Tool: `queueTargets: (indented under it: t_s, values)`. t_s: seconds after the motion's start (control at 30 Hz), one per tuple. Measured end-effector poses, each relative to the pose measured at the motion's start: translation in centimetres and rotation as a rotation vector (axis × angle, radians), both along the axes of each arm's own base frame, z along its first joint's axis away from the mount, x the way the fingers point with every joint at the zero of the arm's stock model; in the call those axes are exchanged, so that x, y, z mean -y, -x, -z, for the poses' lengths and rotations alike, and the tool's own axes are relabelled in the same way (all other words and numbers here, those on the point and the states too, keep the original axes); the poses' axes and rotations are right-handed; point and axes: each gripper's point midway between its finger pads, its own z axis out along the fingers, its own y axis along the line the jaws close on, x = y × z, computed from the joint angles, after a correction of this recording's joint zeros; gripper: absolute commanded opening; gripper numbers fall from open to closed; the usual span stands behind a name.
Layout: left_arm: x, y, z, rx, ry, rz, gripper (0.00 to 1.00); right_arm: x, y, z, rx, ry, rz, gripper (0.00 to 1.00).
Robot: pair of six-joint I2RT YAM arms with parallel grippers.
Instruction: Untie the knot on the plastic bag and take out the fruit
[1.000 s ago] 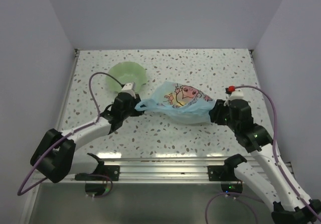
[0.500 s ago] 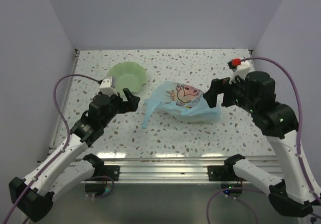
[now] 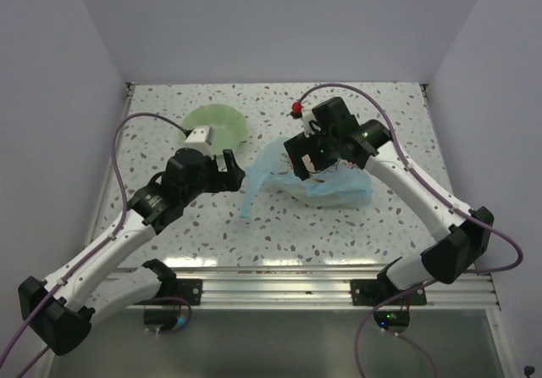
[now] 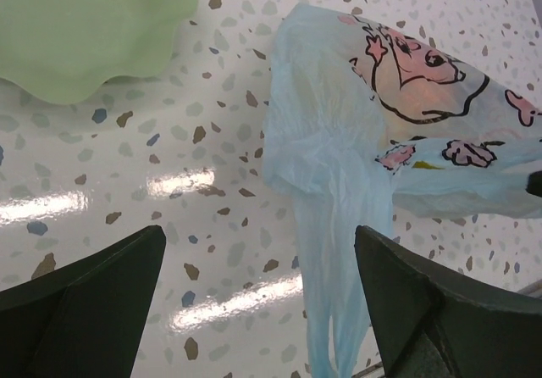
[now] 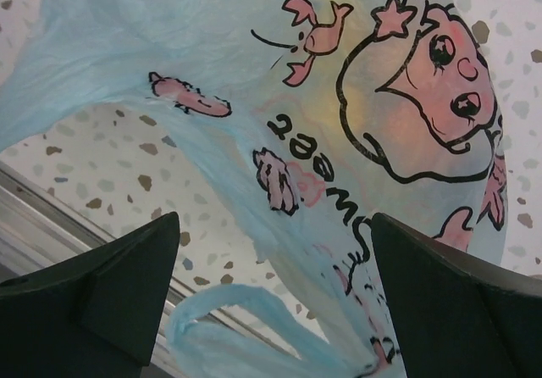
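The plastic bag [image 3: 326,183] lies slumped mid-table, light blue with a pink cartoon print [image 5: 423,81]. One handle strip [image 3: 248,200] trails loose toward the front left, and a handle loop [image 5: 222,308] curls below the right jaws. No knot shows in any view. The fruit is hidden inside the bag; only faint yellow and orange tints show through the film [image 4: 421,98]. My left gripper [image 3: 230,171] hovers open just left of the bag, the strip [image 4: 347,293] by its right finger. My right gripper [image 3: 303,164] hangs open over the bag's top, holding nothing.
A pale green wavy-rimmed bowl [image 3: 217,124] stands at the back left, just behind the left gripper, and shows in the left wrist view as the bowl [image 4: 85,30]. Speckled tabletop [image 3: 381,115] surrounds the bag. A metal rail [image 3: 279,269] runs along the near edge.
Both grippers opened and let go of the bag's ends; the bag slumped. The right arm swung from the bag's right end to above its top. The left arm pulled back, then neared again.
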Motion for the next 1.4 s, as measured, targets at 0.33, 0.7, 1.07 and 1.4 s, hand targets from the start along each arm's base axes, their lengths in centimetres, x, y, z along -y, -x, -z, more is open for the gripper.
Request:
queueTargets:
  t_s: [0.33, 0.7, 1.07, 1.4]
  values:
    - [2.8, 1.7, 1.6, -0.039, -0.048, 0.084, 1.0, 0.6, -2.0, 5.1, -0.014, 0.146, 0.011, 0.94]
    - [5.1, 1.6, 1.7, -0.064, -0.051, 0.114, 1.0, 1.5, -1.8, 9.0, -0.064, 0.226, 0.012, 0.23]
    - [8.8, 2.1, -3.4, -0.002, 0.072, 0.154, 1.0, 0.0, -3.4, 3.6, 0.078, 0.01, 0.165, 0.0]
    - [14.5, 1.6, -5.5, 0.034, 0.187, 0.141, 0.99, -1.0, -3.2, -1.6, 0.172, -0.203, 0.231, 0.0]
